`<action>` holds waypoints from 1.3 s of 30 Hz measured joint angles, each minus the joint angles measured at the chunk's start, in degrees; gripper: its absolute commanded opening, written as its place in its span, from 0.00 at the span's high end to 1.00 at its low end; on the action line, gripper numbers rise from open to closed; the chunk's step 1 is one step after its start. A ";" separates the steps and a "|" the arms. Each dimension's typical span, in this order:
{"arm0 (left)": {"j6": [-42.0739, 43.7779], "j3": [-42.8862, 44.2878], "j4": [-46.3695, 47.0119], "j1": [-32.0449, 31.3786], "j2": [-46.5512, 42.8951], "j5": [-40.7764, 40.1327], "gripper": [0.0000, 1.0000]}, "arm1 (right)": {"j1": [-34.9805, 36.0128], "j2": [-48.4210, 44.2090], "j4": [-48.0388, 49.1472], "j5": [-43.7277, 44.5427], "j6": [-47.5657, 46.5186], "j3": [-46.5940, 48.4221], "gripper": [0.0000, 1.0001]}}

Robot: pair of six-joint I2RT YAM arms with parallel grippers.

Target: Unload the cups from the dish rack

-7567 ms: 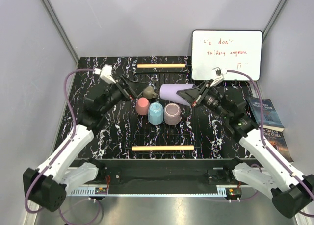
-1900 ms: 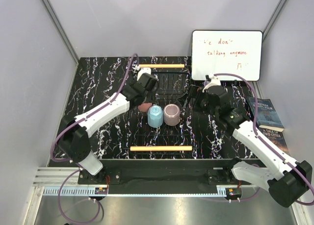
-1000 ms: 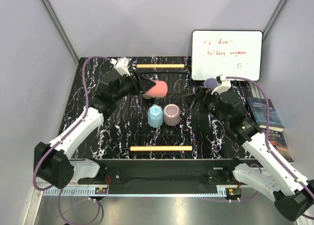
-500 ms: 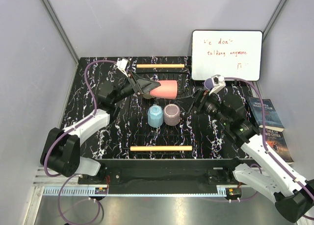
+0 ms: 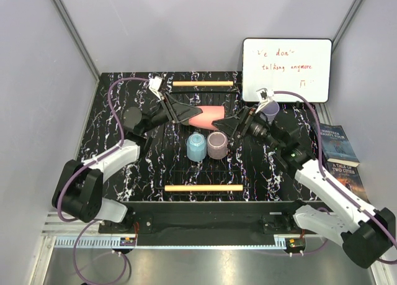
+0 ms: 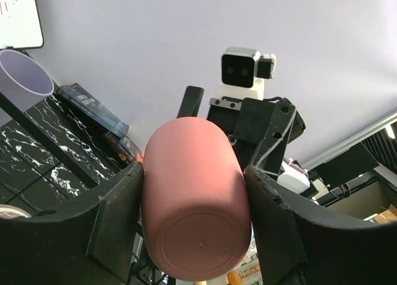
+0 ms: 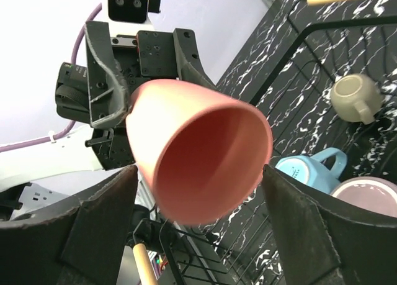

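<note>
Two arms meet above the dish rack (image 5: 205, 167) in the top view. The left gripper (image 5: 188, 113) is closed on the coral pink cup (image 5: 205, 115) and holds it on its side in the air over the far half of the rack, with the mouth turned to 3 o'clock. In the left wrist view both black fingers (image 6: 115, 210) press on the sides of this cup, and its flat base faces the camera.

The right gripper (image 5: 231, 128) stands at 3 o'clock of the cup, just at its rim, with the jaws wide apart. In the right wrist view the open mouth of the cup sits between the two right fingers (image 7: 102, 235), with a gap on each side.

Near the middle of the rack is the light blue cup (image 5: 196, 144), with the dusty mauve-pink cup (image 5: 218, 144) just beside it at 3 o'clock. The olive-grey mug (image 7: 355, 97) shows only in the right wrist view, on the rack wires beyond the blue cup.

The lavender purple cup (image 5: 270, 110) stands upright on the black marbled table (image 5: 118, 92), off the rack at about 2 o'clock from its middle, near the whiteboard (image 5: 286, 69). Two books (image 5: 340, 149) lie at the 3 o'clock edge of the table.
</note>
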 measured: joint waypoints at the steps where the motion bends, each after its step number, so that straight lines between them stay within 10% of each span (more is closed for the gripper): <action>1: -0.07 -0.04 0.00 -0.11 0.11 0.02 1.00 | 0.00 0.90 0.59 -0.48 0.39 0.00 0.15; 8: 0.42 -0.04 -0.39 -2.51 2.10 -0.15 1.00 | 0.11 5.09 6.12 -4.63 3.21 0.15 0.54; 13: 0.39 -0.04 -0.35 -3.56 3.48 -0.46 1.00 | 0.17 5.20 7.89 -6.36 5.03 0.15 1.00; 16: -0.07 -0.02 0.17 -3.69 3.50 -0.55 0.99 | 0.48 4.74 8.87 -7.41 6.14 0.11 1.00; 20: 0.33 0.13 -0.26 -3.93 3.50 -0.46 0.22 | 0.48 4.00 7.65 -7.08 6.14 0.07 1.00; 23: 4.04 1.33 -5.25 -4.15 2.97 -0.44 0.01 | 0.55 1.57 3.45 -4.46 4.46 0.00 1.00; 32: 21.44 8.22 -36.26 -0.85 -7.72 -11.98 0.01 | 0.37 -10.29 -19.15 13.00 -5.29 4.28 1.00; 39: 27.74 11.10 -56.19 -0.61 -11.28 -26.08 0.01 | -0.68 6.29 -41.20 35.67 -11.63 27.45 1.00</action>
